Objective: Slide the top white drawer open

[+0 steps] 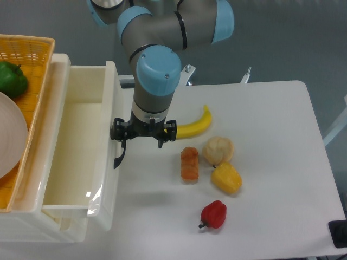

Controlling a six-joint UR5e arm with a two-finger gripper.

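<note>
We see the drawer (pixel 76 146) pulled well out at the table's (pixel 271 108) left edge, its black handle (pixel 118 156) below the gripper (pixel 143 136), whose grip we cannot make out, a banana (pixel 192 125) just behind.

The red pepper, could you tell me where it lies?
The red pepper lies near the table's front edge, right of the top white drawer, just below the yellow pepper.
</note>
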